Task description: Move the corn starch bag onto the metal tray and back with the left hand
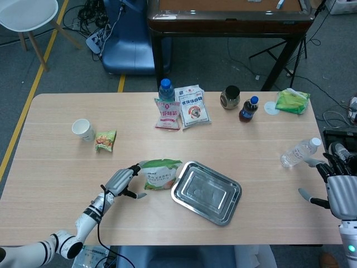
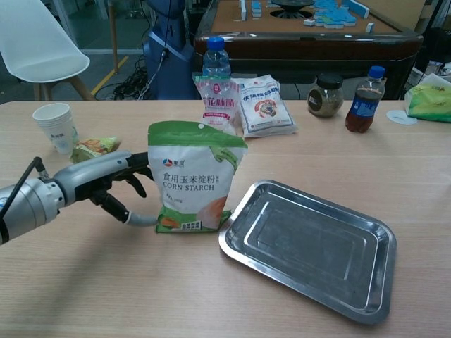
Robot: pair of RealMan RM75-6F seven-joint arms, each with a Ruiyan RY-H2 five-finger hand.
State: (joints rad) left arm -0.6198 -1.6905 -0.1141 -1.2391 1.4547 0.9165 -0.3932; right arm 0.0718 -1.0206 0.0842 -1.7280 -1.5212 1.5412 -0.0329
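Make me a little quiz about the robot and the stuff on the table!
1. True or false: the corn starch bag already lies on the metal tray.
2. Which hand reaches the bag: A) left hand B) right hand?
3. Fill in: the paper cup stands beside a small ____ packet.

Key: 1. False, it stands upright on the table beside the tray. 2. A. 3. Snack.
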